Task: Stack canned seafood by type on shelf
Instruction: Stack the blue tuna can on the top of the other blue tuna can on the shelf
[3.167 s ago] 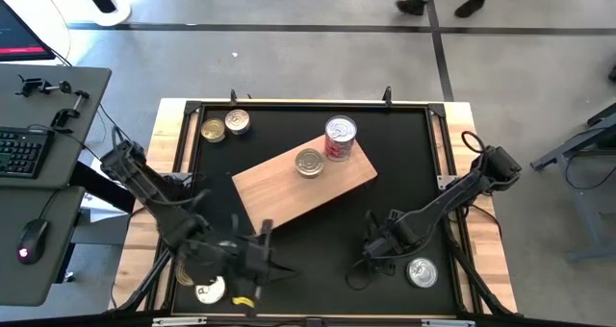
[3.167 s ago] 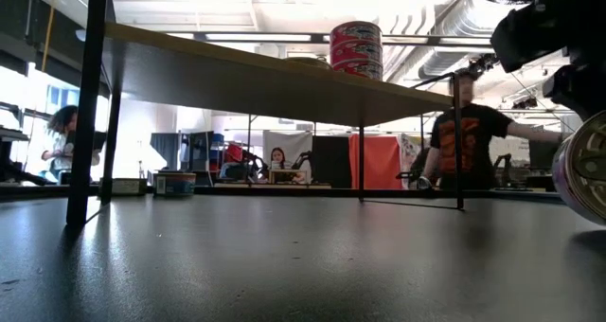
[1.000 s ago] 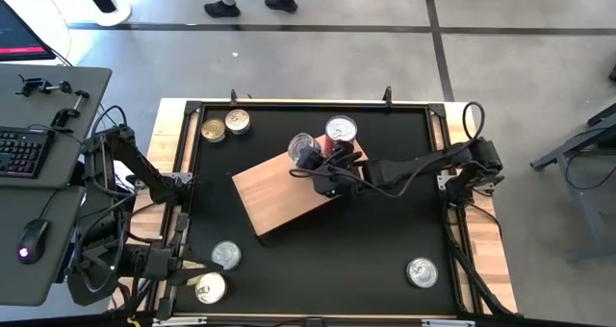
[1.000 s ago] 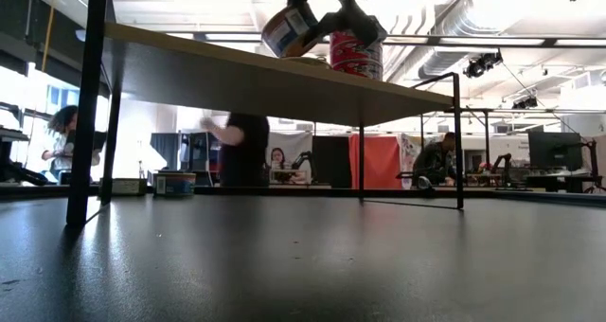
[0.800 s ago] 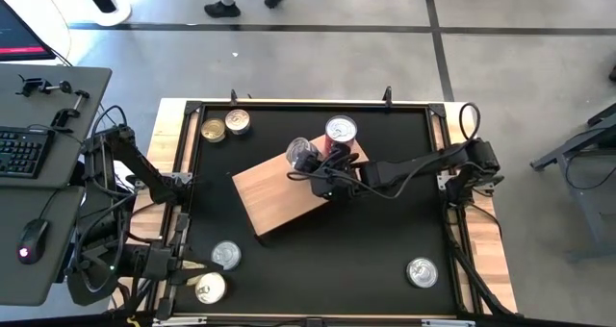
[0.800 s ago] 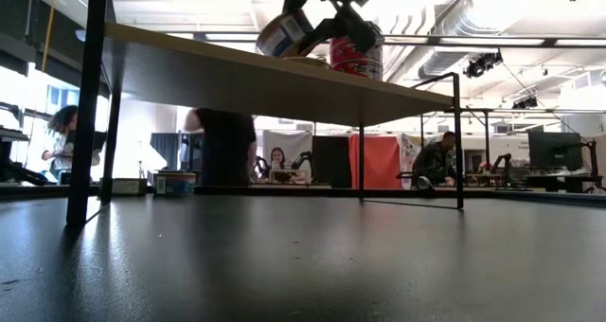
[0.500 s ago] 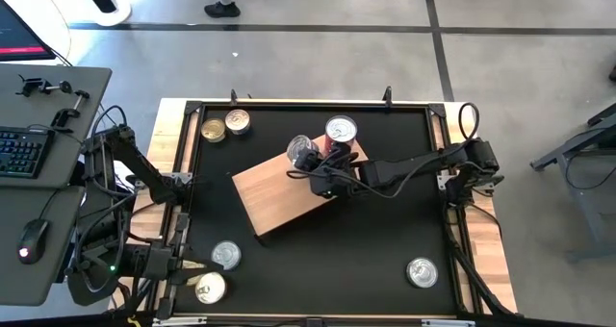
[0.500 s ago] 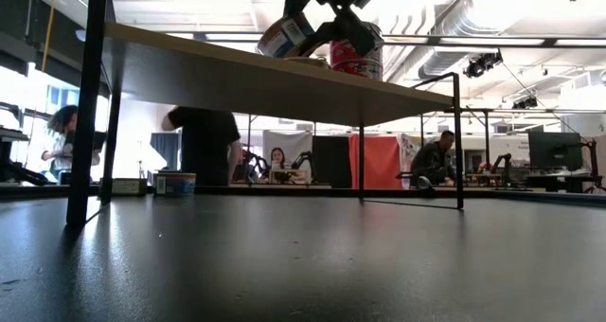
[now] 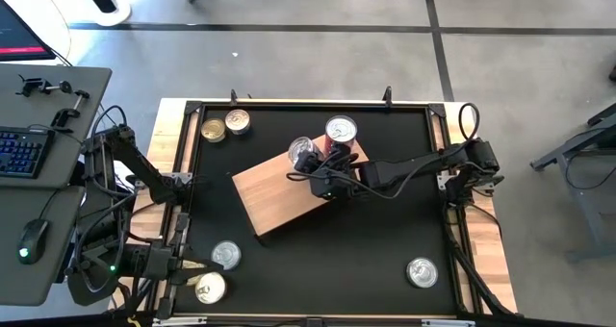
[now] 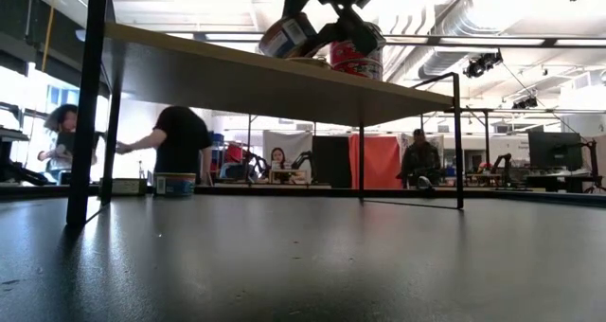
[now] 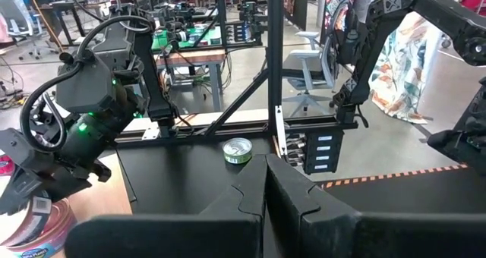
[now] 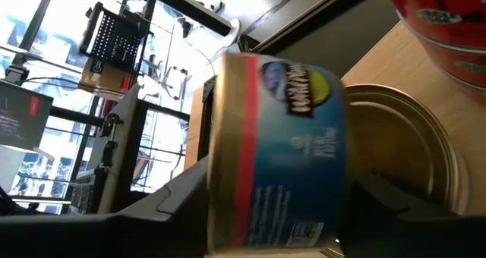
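Observation:
The shelf (image 9: 289,194) is a light wooden board on thin legs, standing askew in the middle of the black table. At its far end stand a stack of flat red-labelled tins (image 9: 340,135) and a flat gold-topped tin (image 12: 402,152). My right gripper (image 9: 310,165) reaches in from the table's right and is shut on a blue-labelled tin (image 9: 301,154) just above the gold-topped one. My left gripper (image 11: 266,184) waits shut off the table's near left corner. My right gripper pinches the blue-labelled tin (image 12: 277,152) between its two fingers (image 12: 178,201), which seem to lie on its two flat ends. The fingers slant down from the table's right side. The tin (image 10: 287,36) is tilted; whether its lower edge touches the gold-topped tin I cannot tell.
Loose tins lie on the black table: two at the far left (image 9: 213,130) (image 9: 237,122), two at the near left (image 9: 226,255) (image 9: 210,289), one at the near right (image 9: 421,271). People move in the room behind.
Both arms have kept still. The blue-labelled tin stays tilted in my right gripper over the shelf's far end. A person has walked toward the left behind the table.

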`<state>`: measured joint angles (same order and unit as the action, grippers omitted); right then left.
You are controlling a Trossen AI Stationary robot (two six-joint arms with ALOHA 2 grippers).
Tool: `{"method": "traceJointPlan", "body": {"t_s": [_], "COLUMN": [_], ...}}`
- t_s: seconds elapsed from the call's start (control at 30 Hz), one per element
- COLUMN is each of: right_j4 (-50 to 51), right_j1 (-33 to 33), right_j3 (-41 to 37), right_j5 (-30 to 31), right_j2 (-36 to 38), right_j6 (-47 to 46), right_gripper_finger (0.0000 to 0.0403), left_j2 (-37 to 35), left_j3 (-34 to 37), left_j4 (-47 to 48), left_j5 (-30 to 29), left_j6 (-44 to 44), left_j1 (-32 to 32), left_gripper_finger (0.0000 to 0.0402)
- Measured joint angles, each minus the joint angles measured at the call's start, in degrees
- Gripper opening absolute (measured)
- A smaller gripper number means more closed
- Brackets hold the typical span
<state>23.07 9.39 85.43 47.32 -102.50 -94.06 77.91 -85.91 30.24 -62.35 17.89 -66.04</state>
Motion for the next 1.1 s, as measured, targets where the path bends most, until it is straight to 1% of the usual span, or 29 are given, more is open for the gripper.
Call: {"method": "traceJointPlan", "body": {"t_s": [0.2,0.33,0.4,0.5,0.77,0.9,0.97,1.1], "right_j4": [0.3,0.3,0.3,0.9,5.9,5.7,5.6,6.7], "right_j1": [0.0,0.0,0.0,0.0,0.0,0.0,-0.4,-0.5], "right_j3": [0.0,0.0,0.0,0.0,0.0,0.0,0.0,0.0], "right_j5": [-0.5,-2.4,-4.3,-6.4,-6.4,-6.8,-8.3,-11.3], "right_j2": [0.0,0.0,0.0,0.2,2.5,2.9,2.9,2.9], "right_j6": [0.0,0.5,2.5,2.9,2.6,2.5,1.3,1.8], "right_gripper_finger": [0.0271,0.0291,0.0293,0.0294,0.0294,0.0294,0.0294,0.0293], "left_j2": [0.0,0.0,0.0,0.0,0.0,0.0,0.0,0.0], "left_j3": [0.0,0.0,0.0,0.0,0.0,0.0,0.0,0.0], "left_j4": [0.0,0.0,0.0,0.0,0.4,0.7,1.3,1.8], "left_j5": [0.0,0.0,0.0,0.0,0.0,0.0,0.0,0.0], "left_j6": [0.0,0.0,0.0,0.0,0.0,0.0,0.0,0.0], "left_j1": [0.0,0.0,0.0,0.0,0.0,0.0,0.0,0.0], "left_gripper_finger": [0.0,0.0,0.0,0.0,0.0,0.0,0.0,0.0]}}
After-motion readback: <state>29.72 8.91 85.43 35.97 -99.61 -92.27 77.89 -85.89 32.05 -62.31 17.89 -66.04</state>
